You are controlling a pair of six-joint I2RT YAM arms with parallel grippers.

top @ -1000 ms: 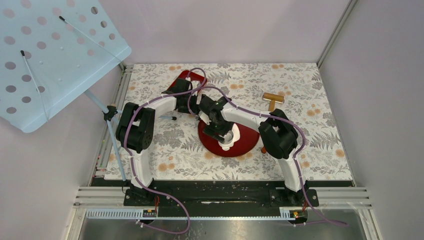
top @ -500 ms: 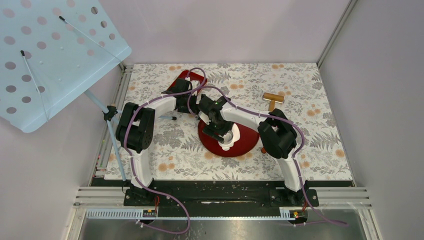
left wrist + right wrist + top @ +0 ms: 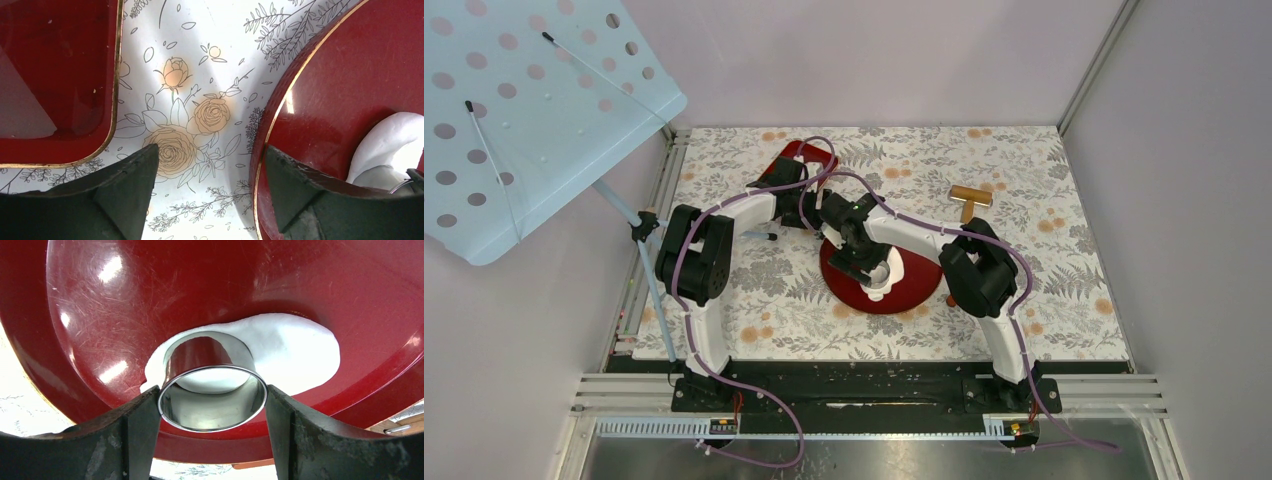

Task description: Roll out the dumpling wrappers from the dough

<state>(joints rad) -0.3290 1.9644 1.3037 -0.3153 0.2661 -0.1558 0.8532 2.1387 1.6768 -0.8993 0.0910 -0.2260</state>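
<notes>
A white dough sheet lies on the round red plate. It also shows in the top view. My right gripper is shut on a shiny metal ring cutter, which stands on the near left part of the dough. White dough shows inside the ring. No separate dumpling wrapper disc is in view. My left gripper is open and empty. It hangs over the floral cloth between a red rectangular tray and the round plate's rim.
In the top view the red rectangular tray lies at the back. A brass T-shaped tool lies at the right. A small dark stick lies left of the plate. A wooden piece pokes out by the plate's right edge.
My right wrist has not moved over the plate, with the cutter still in it. The left arm has not moved.
</notes>
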